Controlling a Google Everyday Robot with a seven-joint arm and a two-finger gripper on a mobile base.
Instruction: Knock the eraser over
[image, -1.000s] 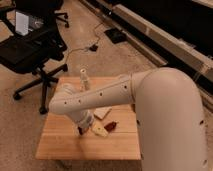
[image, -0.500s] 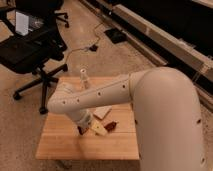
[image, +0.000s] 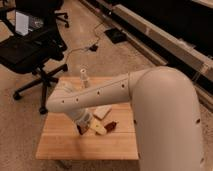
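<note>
My white arm reaches across the wooden table (image: 60, 145) from the right. My gripper (image: 84, 125) is low over the table's middle. I cannot make out the black eraser with the orange-red rim. A small dark patch at the gripper's tip may be it or part of the gripper. A white cup (image: 83, 77) stands upright at the table's far edge, behind the arm.
A pale flat pad (image: 102, 112) lies just right of the gripper. A red chili pepper (image: 111, 126) lies beside the gripper. A black office chair (image: 35, 50) stands on the floor to the far left. Cables and a black box (image: 116, 35) lie on the floor behind.
The gripper has barely moved over the table's middle. The cup, pad and pepper have not moved.
</note>
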